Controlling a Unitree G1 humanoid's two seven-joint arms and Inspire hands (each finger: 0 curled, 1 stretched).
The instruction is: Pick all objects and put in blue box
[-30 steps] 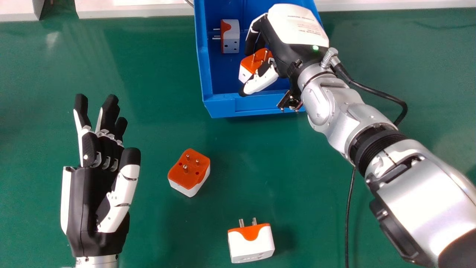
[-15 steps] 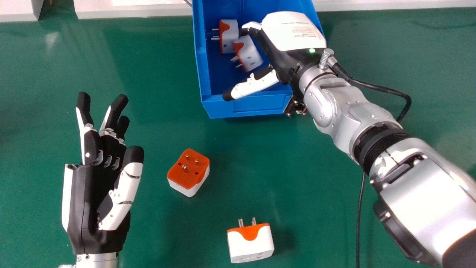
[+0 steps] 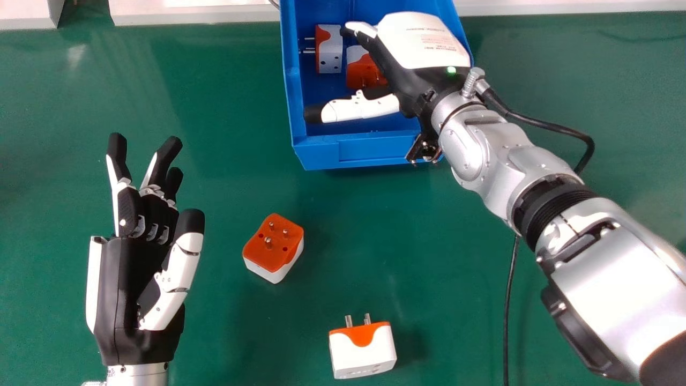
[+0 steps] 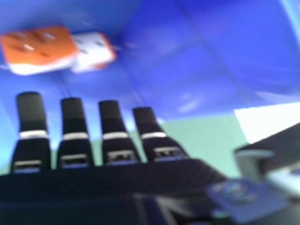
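In the head view my right hand [image 3: 412, 59] is over the blue box [image 3: 364, 147], fingers and thumb spread, holding nothing. Two orange-and-white adapters lie inside: one [image 3: 332, 49] near the left wall, another [image 3: 365, 74] beside it, partly under the hand. Two more are on the green table: an adapter [image 3: 272, 247] with pins up at the centre, and an adapter [image 3: 363, 351] nearer the front edge. My left hand [image 3: 120, 279] stays at the left, open and empty. In the right hand view my right hand [image 4: 112, 126] has straight fingers, apart from the adapters [image 4: 40, 49].
The box stands at the table's far side, close to a white ledge [image 3: 193, 15]. A black cable [image 3: 557, 136] loops beside the right wrist and hangs down past the forearm over the green table [image 3: 445, 268].
My right hand has opened and let go of an adapter, which dropped into the box and tipped over beside the first one. The thumb has swung outward. The left hand is nearly still.
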